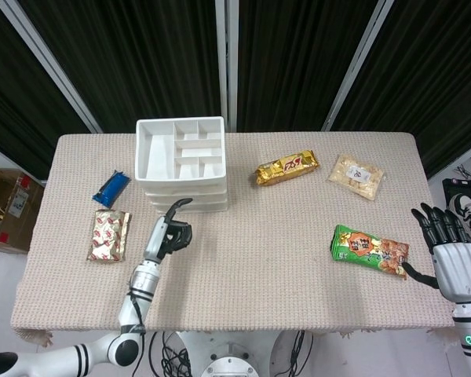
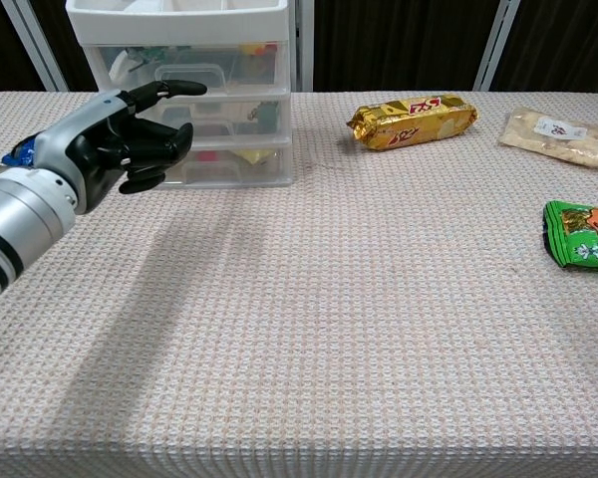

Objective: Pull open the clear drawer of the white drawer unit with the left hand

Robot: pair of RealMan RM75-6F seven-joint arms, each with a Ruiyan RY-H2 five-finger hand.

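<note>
The white drawer unit (image 1: 180, 154) stands at the table's back left, with three clear drawers stacked in its front (image 2: 241, 112). All three drawers look pushed in. My left hand (image 1: 169, 232) hovers just in front of the unit. In the chest view the left hand (image 2: 130, 137) points one finger (image 2: 174, 89) toward the top drawer's handle (image 2: 191, 73), its other fingers half bent, and it holds nothing. I cannot tell whether the fingertip touches the drawer. My right hand (image 1: 447, 250) hangs off the table's right edge, fingers spread and empty.
A blue packet (image 1: 111, 186) and a red-and-silver packet (image 1: 108, 236) lie left of the unit. A gold packet (image 1: 286, 167) and a pale packet (image 1: 355, 176) lie at the back right. A green snack bag (image 1: 369, 250) lies near the right hand.
</note>
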